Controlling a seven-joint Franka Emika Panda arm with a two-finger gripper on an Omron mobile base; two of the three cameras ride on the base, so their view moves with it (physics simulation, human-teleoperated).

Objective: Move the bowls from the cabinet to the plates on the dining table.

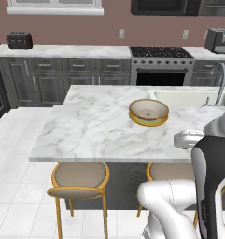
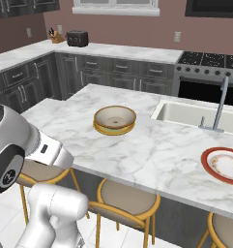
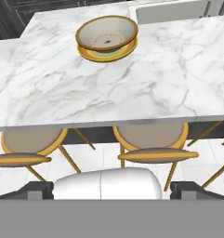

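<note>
On the dining table [image 2: 152, 155] a cream bowl [image 2: 114, 117] tops a plate [image 2: 114, 130]; tool [image 3: 111, 188] wide, empty

Two base views, from left and right, looking forward and down over island [image 1: 100, 126]; both share bowl [image 1: 149, 111] near 12 o'clock. Hand view closer, from island's stool side.
</note>
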